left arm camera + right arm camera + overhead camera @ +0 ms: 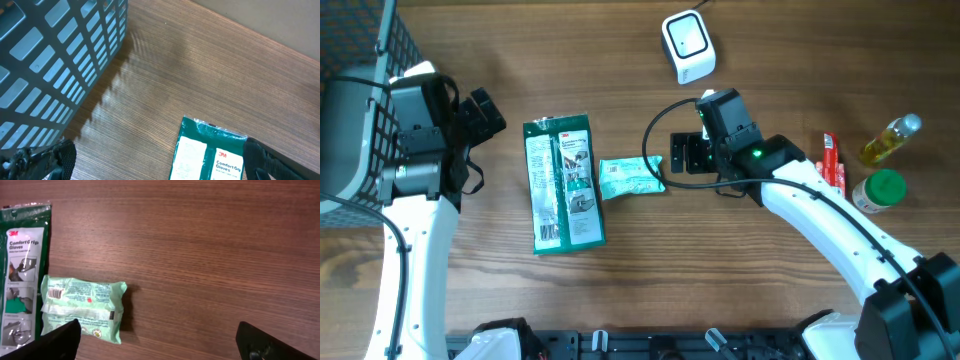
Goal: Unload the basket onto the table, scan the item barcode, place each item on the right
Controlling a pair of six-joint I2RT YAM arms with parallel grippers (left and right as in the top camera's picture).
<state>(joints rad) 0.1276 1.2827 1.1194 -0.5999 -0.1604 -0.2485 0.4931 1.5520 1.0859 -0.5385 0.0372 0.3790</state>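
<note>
Only overhead: scanner (687, 45) | right wrist: green pack (82, 311) print visible

The worktop (620, 300) is of brown wood, with a fine darker grain that runs from left to right in the overhead view, and its surface looks matt. The light is soft and even, so the shadows on the wood are pale with blurred edges. In the left wrist view a shadow (107, 95) with a toothed edge lies across the boards.
</note>
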